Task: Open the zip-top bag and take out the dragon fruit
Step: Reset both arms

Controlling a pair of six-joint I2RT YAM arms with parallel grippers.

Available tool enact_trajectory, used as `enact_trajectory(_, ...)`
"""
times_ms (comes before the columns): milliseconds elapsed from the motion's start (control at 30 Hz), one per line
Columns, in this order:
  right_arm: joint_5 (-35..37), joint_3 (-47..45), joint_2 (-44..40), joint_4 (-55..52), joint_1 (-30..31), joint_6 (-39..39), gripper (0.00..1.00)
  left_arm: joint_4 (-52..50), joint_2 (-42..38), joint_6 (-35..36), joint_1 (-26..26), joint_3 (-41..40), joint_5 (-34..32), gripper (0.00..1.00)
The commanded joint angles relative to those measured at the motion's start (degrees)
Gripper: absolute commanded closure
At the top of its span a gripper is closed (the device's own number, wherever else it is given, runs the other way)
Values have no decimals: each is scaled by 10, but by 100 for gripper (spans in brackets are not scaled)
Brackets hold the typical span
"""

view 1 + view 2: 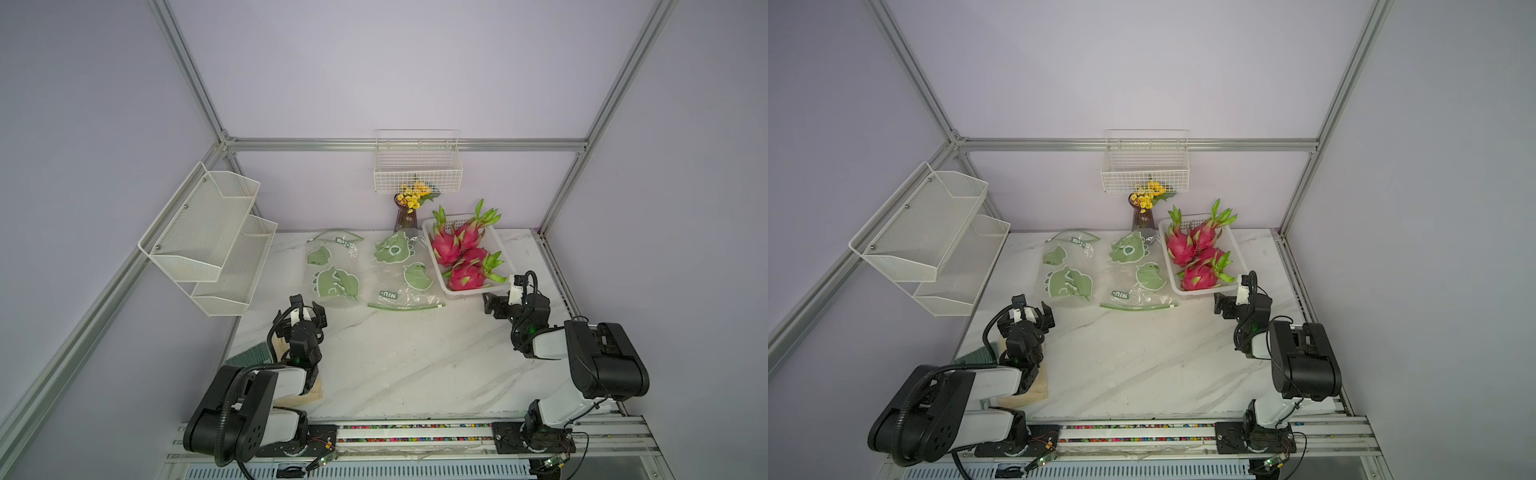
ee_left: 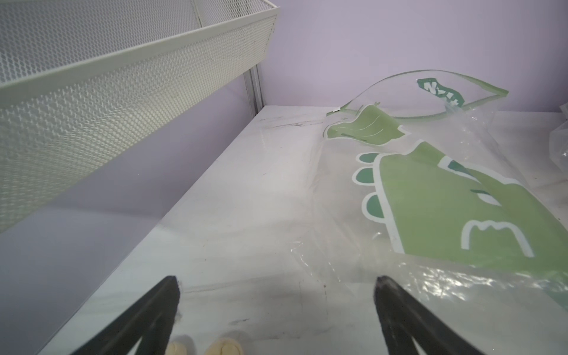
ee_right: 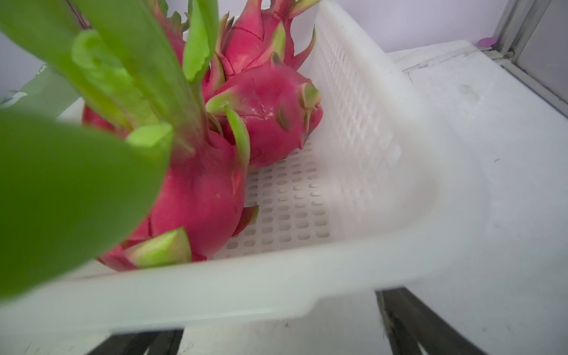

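I see zip-top bags [image 1: 401, 270] flat, look empty; dragon fruit [image 1: 461, 257] all in white basket [image 1: 473, 293]. Task prob. done. L gripper [image 1: 307, 306] & R gripper [image 1: 503, 291] both apart, holding nothing.

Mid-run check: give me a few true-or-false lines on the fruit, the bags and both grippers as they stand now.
1. Two zip-top bags lie on the table. True.
2. The dragon fruit are inside the bags. False: they lie in the white basket.
3. The left gripper is open and holds nothing. True.
4. The right gripper is shut on a fruit. False: it is open and empty, just in front of the basket.
5. The flower vase stands inside the basket. False: it stands on the table, beside it.
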Motion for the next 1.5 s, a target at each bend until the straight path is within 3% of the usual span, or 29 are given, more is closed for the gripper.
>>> enact_trajectory(0,-15,5,27,91,-1,-5,3,96,27,34,9,27,38,0)
enact_trajectory(333,39,26,58,71,26,-25,3,146,147,42,28,58,79,0)
enact_trajectory(400,46,12,78,127,33,-20,3,127,142,34,28,66,75,0)
enact_trajectory(633,67,20,73,101,34,-20,3,52,134,16,39,97,72,0)
enact_trajectory(1133,68,20,71,94,34,-21,3,29,132,4,55,106,98,0)
enact_trajectory(1333,68,20,70,94,34,-21,3,42,122,4,55,92,97,0)
enact_trajectory(1467,68,20,71,94,34,-22,3,139,116,2,56,36,104,0)
